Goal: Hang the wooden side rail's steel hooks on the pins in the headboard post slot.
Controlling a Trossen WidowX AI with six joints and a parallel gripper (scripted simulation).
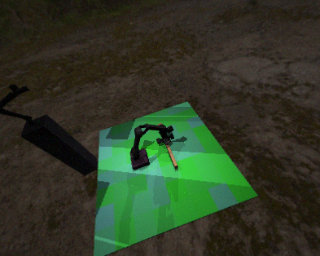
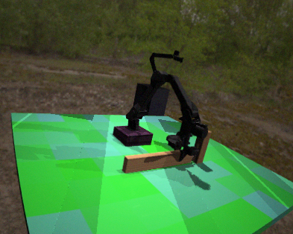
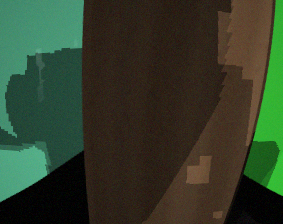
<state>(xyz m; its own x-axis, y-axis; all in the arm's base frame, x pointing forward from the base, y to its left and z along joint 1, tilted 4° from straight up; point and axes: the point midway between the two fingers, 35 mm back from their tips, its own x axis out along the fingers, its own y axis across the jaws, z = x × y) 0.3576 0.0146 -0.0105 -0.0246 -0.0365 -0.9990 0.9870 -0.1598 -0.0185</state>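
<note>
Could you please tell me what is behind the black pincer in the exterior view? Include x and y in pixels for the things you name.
Behind the black pincer (image 1: 165, 141) (image 2: 188, 153), part of the upright wooden post (image 2: 203, 147) shows. The near end of the wooden rail (image 1: 172, 156) (image 2: 150, 161) (image 3: 142, 100), its hooks and the pins are covered.
</note>
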